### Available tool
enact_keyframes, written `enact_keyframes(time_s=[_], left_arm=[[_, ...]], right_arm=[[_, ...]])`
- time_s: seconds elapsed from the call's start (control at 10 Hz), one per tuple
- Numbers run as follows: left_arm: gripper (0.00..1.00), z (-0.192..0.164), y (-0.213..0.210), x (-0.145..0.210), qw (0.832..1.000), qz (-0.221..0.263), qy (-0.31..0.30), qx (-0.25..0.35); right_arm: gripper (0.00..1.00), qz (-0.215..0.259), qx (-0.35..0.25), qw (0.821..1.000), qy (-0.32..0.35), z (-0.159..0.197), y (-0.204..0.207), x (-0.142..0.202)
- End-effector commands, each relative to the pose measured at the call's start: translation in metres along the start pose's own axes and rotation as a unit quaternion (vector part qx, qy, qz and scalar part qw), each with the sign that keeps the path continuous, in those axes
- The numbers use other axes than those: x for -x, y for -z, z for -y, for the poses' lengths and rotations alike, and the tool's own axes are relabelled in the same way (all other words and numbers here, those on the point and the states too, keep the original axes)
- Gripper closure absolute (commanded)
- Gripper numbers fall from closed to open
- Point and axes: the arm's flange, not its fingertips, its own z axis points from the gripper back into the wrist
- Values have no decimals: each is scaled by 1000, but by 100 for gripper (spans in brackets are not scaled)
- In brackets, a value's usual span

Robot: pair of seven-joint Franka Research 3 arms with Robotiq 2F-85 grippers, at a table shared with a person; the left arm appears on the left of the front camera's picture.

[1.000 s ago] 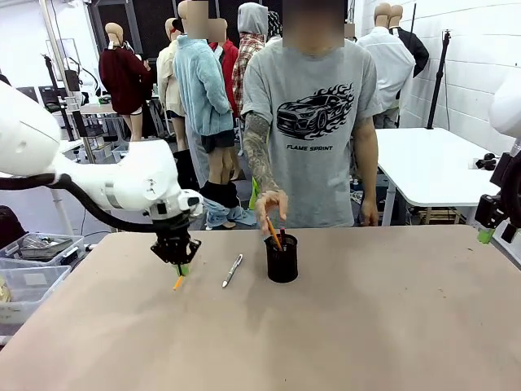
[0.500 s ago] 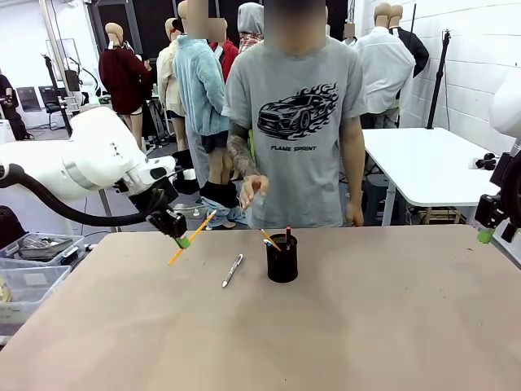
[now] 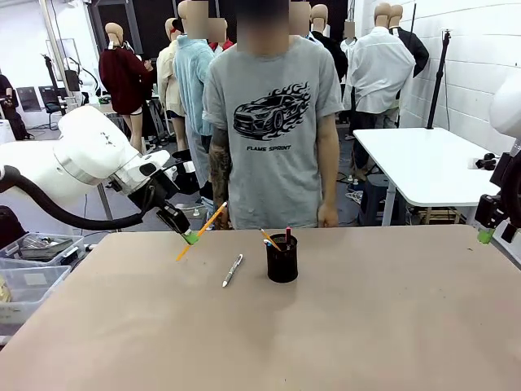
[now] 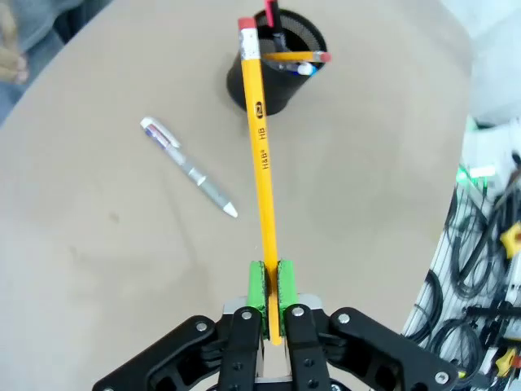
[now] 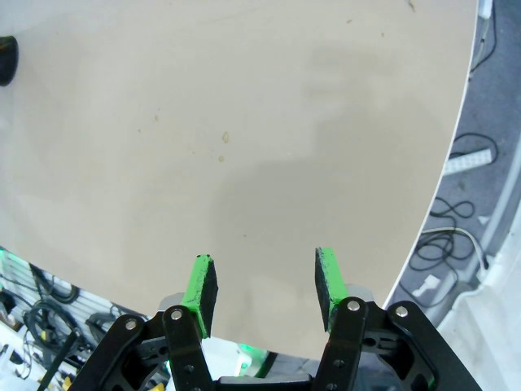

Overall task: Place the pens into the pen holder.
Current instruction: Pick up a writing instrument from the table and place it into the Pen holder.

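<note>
The yellow pencil (image 3: 201,231) is in the air at centre-left of the front view, clamped by the left gripper (image 3: 190,238). The silver pen (image 3: 233,270) lies flat just left of the pen holder (image 3: 282,259), which already has a few in it, so I judge two remain. The table (image 3: 366,326) around the cup is bare, leaving free approach room, and the right gripper (image 5: 262,269) hangs spread and empty near the table's right edge.

We have a tan table (image 3: 366,326) with a plain matte top. Toward its far edge, about midway along, stands the black mesh pen holder (image 3: 282,261). Left of it and apart, a silver-white pen (image 3: 233,270) lies flat, slanting toward that edge.
</note>
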Motion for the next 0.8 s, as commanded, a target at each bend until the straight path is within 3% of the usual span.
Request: enact_keyframes(time_s=[0.0, 0.1, 0.3, 0.4, 0.7], left_arm=[[100, 12, -9, 2, 988, 73, 101, 88], [100, 3, -9, -3, 973, 115, 138, 143], [100, -14, -1, -21, 951, 177, 180, 180], [100, -23, 10, -35, 937, 197, 200, 207], [100, -36, 47, -80, 916, 231, 238, 223]], right_arm=[[38, 1, 4, 1000, 0, 0, 0, -1], [38, 1, 4, 1000, 0, 0, 0, -1], [38, 1, 4, 1000, 0, 0, 0, -1], [38, 1, 4, 1000, 0, 0, 0, -1], [38, 1, 4, 1000, 0, 0, 0, -1]])
